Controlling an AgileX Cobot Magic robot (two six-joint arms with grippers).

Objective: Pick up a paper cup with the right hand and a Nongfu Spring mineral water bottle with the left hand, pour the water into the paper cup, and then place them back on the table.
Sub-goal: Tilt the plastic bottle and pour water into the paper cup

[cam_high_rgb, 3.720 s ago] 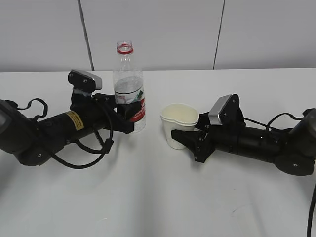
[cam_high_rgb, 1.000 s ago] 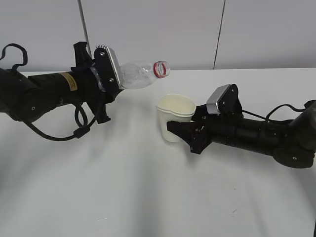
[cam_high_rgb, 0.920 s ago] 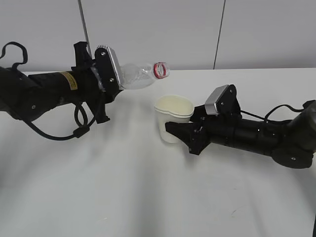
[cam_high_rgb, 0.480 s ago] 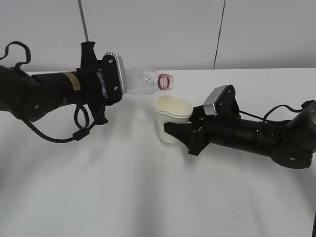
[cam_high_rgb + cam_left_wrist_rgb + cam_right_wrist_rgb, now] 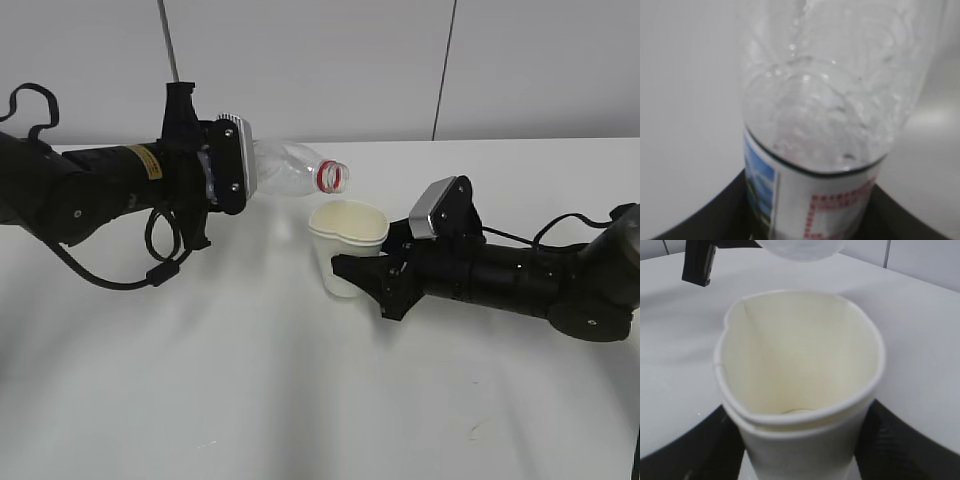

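Tipped clear bottle (image 5: pixel 290 170) mouth hovers above upright, squeezed white cup (image 5: pixel 346 240).

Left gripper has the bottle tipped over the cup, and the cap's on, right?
No. The exterior view shows the Nongfu Spring mineral water bottle uncapped, its open mouth tilted over the paper cup. The left hand does hold it tipped.

Left gripper (image 5: pixel 232 175) fingertips hidden behind its wrist block. Bottle (image 5: pixel 825 115) cut off by the left wrist picture's top and bottom edges; water not discernible. Cup (image 5: pixel 799 385) base cut off by the right wrist picture's bottom edge; bottle mouth overhead blurred.
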